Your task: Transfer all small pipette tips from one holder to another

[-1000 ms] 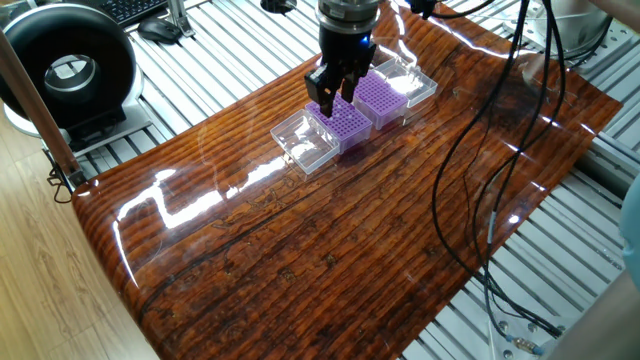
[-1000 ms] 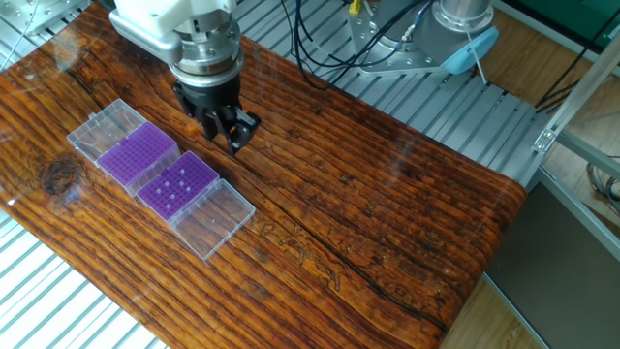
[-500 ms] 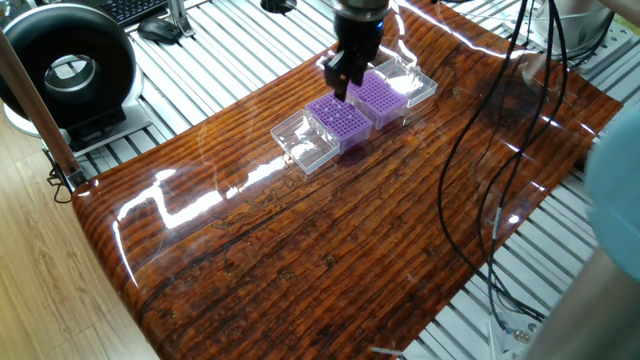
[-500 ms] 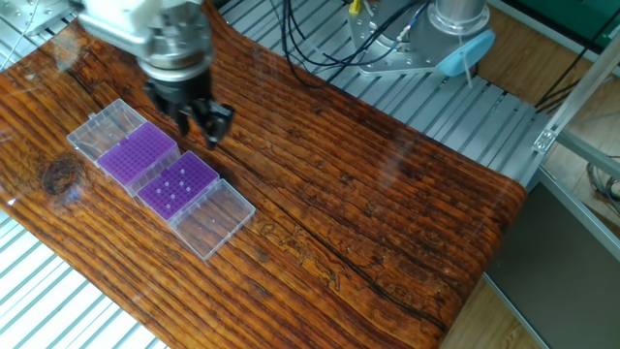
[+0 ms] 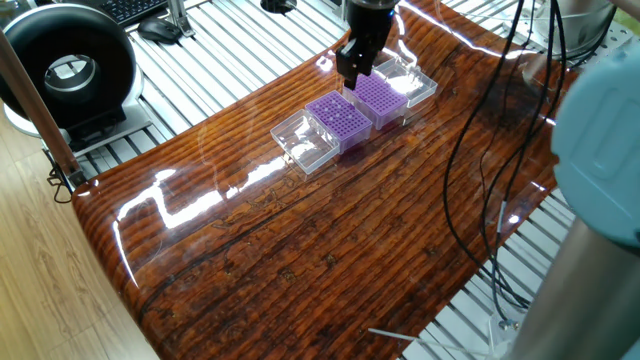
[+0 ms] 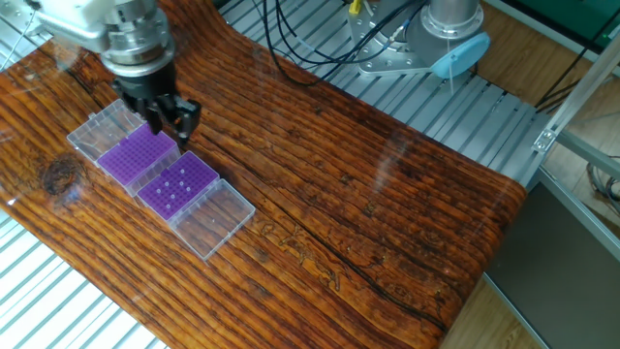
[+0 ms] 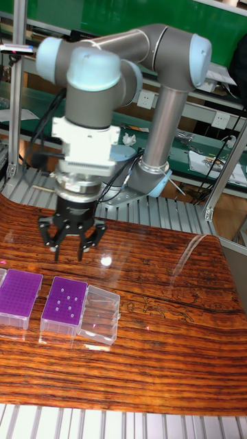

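Note:
Two purple grid racks stand side by side on the wooden table. Several small pipette tips (image 6: 174, 189) (image 7: 63, 302) show as pale dots in one rack (image 6: 179, 184) (image 5: 340, 118) (image 7: 65, 305). No tips show in the other rack (image 6: 139, 155) (image 5: 378, 96) (image 7: 19, 291). My gripper (image 6: 170, 134) (image 5: 350, 76) (image 7: 68, 252) hangs well above the racks' far edge, near where the two meet and more over the bare rack. Its fingers are spread open with nothing visible between them.
A clear plastic lid lies at each outer end of the rack pair (image 6: 218, 218) (image 6: 105, 126) (image 5: 305, 143) (image 5: 412, 80). Black cables (image 5: 470, 150) hang over the table's right side. The arm's base (image 6: 441, 44) stands on the metal frame behind the table.
The gripper has moved from beside the rack with the tips toward the other rack. Its fingers stay spread. Racks and lids have not moved.

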Tool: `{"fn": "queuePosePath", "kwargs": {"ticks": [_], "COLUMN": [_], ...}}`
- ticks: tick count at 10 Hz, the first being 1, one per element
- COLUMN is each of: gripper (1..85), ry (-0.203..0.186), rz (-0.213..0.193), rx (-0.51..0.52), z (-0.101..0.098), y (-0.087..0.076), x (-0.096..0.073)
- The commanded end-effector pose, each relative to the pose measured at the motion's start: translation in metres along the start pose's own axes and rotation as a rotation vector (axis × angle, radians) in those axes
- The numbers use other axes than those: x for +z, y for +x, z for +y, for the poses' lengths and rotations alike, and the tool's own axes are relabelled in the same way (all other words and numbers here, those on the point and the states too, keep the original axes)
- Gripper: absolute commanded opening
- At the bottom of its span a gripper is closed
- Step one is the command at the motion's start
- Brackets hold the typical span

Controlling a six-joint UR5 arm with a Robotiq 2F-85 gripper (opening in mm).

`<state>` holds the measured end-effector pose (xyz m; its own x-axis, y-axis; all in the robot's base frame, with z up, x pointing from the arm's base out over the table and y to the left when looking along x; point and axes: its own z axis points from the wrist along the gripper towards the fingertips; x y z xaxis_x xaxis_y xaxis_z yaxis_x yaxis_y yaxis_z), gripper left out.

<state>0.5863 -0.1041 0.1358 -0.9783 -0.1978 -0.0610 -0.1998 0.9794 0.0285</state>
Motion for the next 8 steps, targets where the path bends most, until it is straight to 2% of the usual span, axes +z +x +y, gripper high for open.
{"fn": "queuePosePath", "kwargs": {"ticks": [1, 5, 8], "gripper": [47.7, 41.3, 29.7], "ry": [-0.001, 0.012, 0.029], "rz": [-0.007, -0.002, 0.000], "rx": [0.018, 0.043, 0.080], "z": [-0.0106, -0.0130, -0.0171], "y": [-0.0031, 0.0004, 0.0010], "x": [0.0054, 0.0129, 0.0140]}}
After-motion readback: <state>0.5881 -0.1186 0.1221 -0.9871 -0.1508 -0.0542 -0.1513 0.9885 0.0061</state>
